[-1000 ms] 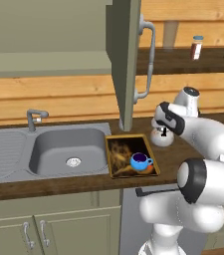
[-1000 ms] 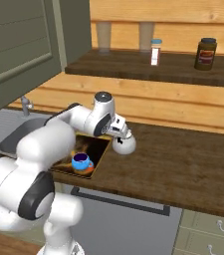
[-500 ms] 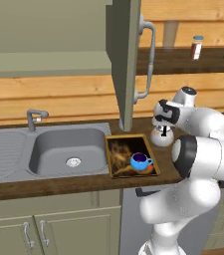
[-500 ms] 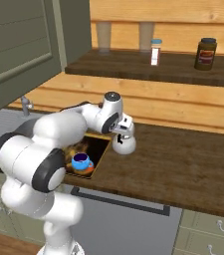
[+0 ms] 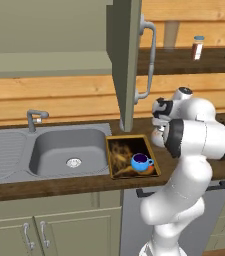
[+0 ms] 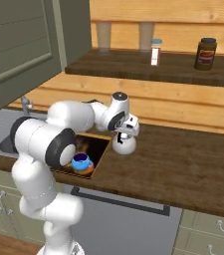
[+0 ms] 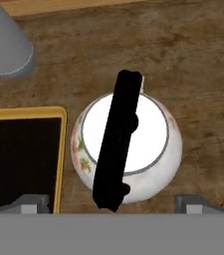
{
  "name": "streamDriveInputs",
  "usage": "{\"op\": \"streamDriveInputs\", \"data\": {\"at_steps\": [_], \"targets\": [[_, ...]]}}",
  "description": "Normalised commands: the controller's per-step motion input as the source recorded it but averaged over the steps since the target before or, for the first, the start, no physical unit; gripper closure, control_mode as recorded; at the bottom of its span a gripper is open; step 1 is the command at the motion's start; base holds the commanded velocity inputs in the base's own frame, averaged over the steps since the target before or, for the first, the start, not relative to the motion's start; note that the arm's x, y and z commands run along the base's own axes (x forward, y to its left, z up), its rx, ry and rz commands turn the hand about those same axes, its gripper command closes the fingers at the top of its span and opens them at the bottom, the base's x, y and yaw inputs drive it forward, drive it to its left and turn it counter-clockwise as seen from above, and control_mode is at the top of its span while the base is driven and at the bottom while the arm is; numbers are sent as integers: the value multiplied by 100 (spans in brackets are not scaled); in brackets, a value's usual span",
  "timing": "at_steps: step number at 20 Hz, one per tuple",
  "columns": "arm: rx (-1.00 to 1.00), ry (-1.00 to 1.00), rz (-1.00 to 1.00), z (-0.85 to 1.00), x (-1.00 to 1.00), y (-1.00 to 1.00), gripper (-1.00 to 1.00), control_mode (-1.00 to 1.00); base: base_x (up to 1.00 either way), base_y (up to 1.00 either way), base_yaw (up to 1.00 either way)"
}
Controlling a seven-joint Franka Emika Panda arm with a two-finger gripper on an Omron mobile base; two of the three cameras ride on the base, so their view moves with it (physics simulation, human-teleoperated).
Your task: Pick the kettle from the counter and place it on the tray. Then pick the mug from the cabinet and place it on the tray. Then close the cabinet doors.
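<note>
Left base view: the white arm rises at the lower right of the frame and folds back so that its two-finger gripper [image 5: 158, 121] hangs right of centre, over the dark brown wood-grain counter [image 5: 54, 181]. Beneath the gripper, partly hidden by the arm, stands the small squat silvery-white kettle [image 5: 157, 138], on the counter just beside the right rim of the small rectangular wooden tray [image 5: 118, 159]. The small bright blue mug [image 5: 141, 162] sits on the tray near its lower right corner. The grey inset sink [image 5: 66, 150] lies left of the tray. An olive-green cabinet door [image 5: 126, 60] with a long silver bar handle stands open, edge-on, at upper centre.

Right base view: the gripper [image 6: 126, 130] is at centre frame, directly above the kettle [image 6: 123, 145]; the tray [image 6: 91, 148] and mug [image 6: 81, 162] lie to the kettle's lower left.

Hand view: the kettle [image 7: 151, 139] fills the centre, seen from above, its black arched handle running nearly top to bottom. The two finger tips [image 7: 28, 203] stand wide apart at the bottom corners, either side of the kettle and not closed on it. The tray's golden rim [image 7: 61, 154] lies just left of the kettle.
</note>
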Motion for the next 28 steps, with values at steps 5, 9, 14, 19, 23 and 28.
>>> {"op": "streamDriveInputs", "data": {"at_steps": [5,9,14,19,23,28], "targets": [[0,3,0,-14,34,-3,-100,-100,0,0,0],[0,0,0,-13,14,0,100,-100,0,0,0],[0,0,0,-7,0,1,100,-100,0,0,0],[0,-3,0,3,-16,9,100,-100,0,0,0],[0,-6,0,45,-49,12,100,-100,0,0,0],[-2,-3,0,61,-33,38,100,-100,0,0,0]]}}
